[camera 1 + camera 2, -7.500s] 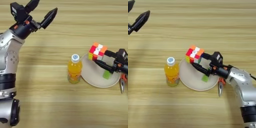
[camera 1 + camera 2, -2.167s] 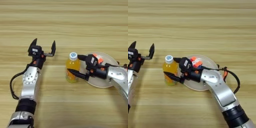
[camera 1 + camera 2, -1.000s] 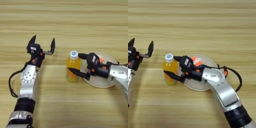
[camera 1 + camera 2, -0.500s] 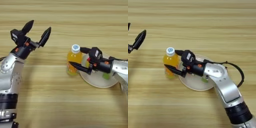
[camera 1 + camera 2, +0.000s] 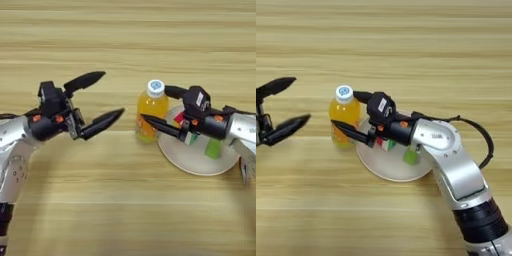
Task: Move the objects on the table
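The orange-juice bottle [image 5: 150,111] with its white cap is held upright above the table [image 5: 125,200], just left of the round plate. My right gripper [image 5: 155,104] is closed on it and holds it. One finger reaches behind the neck and the other crosses in front of the lower body. The puzzle cube [image 5: 387,144] lies on the plate, mostly hidden behind that gripper, with only a red and white corner showing. My left gripper [image 5: 112,93] is open and empty, pointing right, a short way left of the bottle.
A beige plate [image 5: 196,163] lies right of the bottle with a green block [image 5: 213,148] on it. A grey tool tip [image 5: 243,172] shows at the right edge. My right forearm and its black cable [image 5: 483,145] run down the right side.
My left gripper has swung right and nearer, towards the bottle, with its fingers still spread. My right gripper stays around the upright bottle. The view has not shifted.
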Motion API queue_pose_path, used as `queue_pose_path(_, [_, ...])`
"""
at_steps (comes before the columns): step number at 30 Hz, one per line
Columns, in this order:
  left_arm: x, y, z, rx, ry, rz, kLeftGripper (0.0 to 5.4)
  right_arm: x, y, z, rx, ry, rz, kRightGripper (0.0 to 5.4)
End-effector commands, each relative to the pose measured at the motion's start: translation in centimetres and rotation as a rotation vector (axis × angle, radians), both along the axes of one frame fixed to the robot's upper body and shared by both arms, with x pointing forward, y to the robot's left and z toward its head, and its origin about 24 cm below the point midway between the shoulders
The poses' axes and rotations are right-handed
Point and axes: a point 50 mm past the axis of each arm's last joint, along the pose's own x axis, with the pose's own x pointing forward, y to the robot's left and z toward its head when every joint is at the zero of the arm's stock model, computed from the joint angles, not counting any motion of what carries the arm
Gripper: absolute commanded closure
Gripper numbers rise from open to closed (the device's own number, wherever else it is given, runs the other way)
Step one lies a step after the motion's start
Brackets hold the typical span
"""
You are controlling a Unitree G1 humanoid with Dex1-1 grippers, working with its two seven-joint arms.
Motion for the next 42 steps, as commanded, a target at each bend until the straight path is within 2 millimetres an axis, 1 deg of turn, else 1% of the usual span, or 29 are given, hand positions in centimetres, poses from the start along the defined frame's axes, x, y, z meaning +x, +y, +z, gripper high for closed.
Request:
queue_pose_path(1, [-0.3,-0.4,-0.6,0.097,0.010,-0.043,0.00,0.0,0.0,2.2,0.020,-0.076,0.023,1.94])
queue_pose_path(9, [0.2,-1.4,-1.7,0.159,0.017,-0.054,0.00,-0.5,0.1,3.3,0.027,-0.102,0.049,1.94])
queue_pose_path(17, [0.4,-2.4,-2.8,0.199,0.023,-0.067,0.00,-1.5,0.8,3.7,0.042,-0.105,0.092,1.94])
queue_pose_path(22, [0.5,-2.8,-3.0,0.202,0.020,-0.068,0.00,-1.9,1.3,3.5,0.038,-0.096,0.118,1.94])
queue_pose_path(29, [0.5,-3.2,-3.0,0.198,0.013,-0.079,0.00,-2.1,2.3,2.5,0.029,-0.060,0.154,1.94])
queue_pose_path(35, [0.4,-3.4,-3.1,0.198,0.012,-0.092,0.00,-2.3,2.7,2.3,0.028,-0.056,0.168,1.94])
queue_pose_path(36, [0.3,-3.4,-3.1,0.199,0.012,-0.092,0.17,-2.3,2.7,2.4,0.028,-0.056,0.169,1.94])
queue_pose_path(38, [0.3,-3.4,-3.2,0.201,0.013,-0.091,0.28,-2.3,2.7,2.4,0.028,-0.057,0.171,1.94])
queue_pose_path(42, [0.3,-3.5,-3.3,0.207,0.011,-0.089,0.69,-2.3,2.7,2.4,0.028,-0.061,0.171,1.94])
